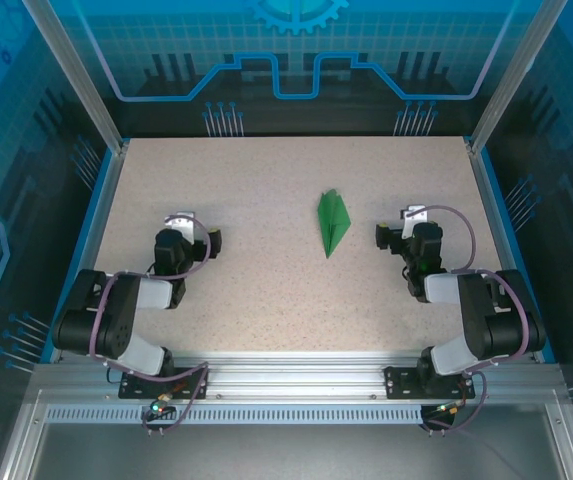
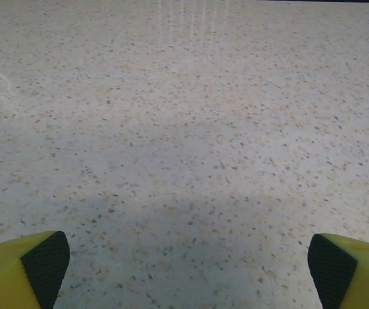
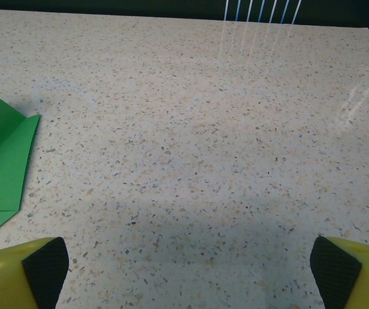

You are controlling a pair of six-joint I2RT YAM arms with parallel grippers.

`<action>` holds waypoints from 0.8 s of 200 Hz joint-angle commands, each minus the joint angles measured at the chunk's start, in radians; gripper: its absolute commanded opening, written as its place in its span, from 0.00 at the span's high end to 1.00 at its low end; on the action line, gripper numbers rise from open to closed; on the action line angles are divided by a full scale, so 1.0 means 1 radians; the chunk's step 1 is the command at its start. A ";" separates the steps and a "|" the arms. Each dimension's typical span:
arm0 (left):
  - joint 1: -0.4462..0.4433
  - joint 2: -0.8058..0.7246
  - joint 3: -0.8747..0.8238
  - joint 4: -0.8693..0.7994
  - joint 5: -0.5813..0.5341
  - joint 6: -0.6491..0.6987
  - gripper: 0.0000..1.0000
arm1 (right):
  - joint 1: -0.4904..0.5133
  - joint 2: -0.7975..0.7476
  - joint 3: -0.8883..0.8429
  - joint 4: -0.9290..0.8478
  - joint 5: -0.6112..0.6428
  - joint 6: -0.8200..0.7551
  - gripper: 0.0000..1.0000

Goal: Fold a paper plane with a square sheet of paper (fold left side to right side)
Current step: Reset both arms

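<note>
Your paper plane (image 1: 333, 222) is folded and lying on the speckled tabletop (image 1: 266, 180), a bit right of the middle. It's a slim green dart, with the pointy end aimed back toward the arm bases and the wider end toward the far edge. From the top camera it sits between the two arms, noticeably closer to the right one, and nothing is touching it. In the right wrist view you catch just a piece of it at the left edge: flat green flaps with a clear crease line between them and a bit of shadow beside the upper edge. Your right gripper (image 3: 187, 270) has its jaws spread wide apart with nothing between them but bare tabletop. The yellow fingers (image 3: 17, 270) with their black pads sit in the two bottom corners, and the plane is off to the left, outside the left finger rather than between them. Same story for your left gripper (image 2: 189, 269): jaws wide apart, nothing held, plain tabletop between the pads. From above, both arms are folded low near their bases, left arm well apart from the plane. Blue-lit panels wall in the tabletop at the back, left and right.
</note>
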 commanded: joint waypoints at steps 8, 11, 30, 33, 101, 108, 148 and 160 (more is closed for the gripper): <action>0.049 0.008 0.075 -0.062 0.052 -0.025 0.01 | -0.010 0.003 0.009 0.031 -0.005 -0.014 0.00; 0.051 0.009 0.073 -0.055 0.051 -0.026 0.01 | -0.009 0.003 0.010 0.031 -0.006 -0.015 0.00; 0.051 0.009 0.074 -0.059 0.049 -0.026 0.01 | 0.009 0.006 0.020 0.019 0.013 -0.033 0.00; 0.051 0.009 0.074 -0.059 0.049 -0.026 0.01 | 0.011 0.007 0.022 0.017 0.014 -0.035 0.00; 0.050 0.010 0.075 -0.058 0.050 -0.025 0.01 | 0.020 0.009 0.022 0.015 0.023 -0.041 0.00; 0.050 0.009 0.074 -0.059 0.050 -0.025 0.01 | 0.019 0.009 0.023 0.015 0.023 -0.040 0.00; 0.050 0.009 0.074 -0.058 0.050 -0.024 0.01 | 0.019 0.009 0.024 0.015 0.023 -0.040 0.00; 0.050 0.008 0.075 -0.058 0.050 -0.025 0.01 | 0.019 0.009 0.024 0.014 0.022 -0.039 0.00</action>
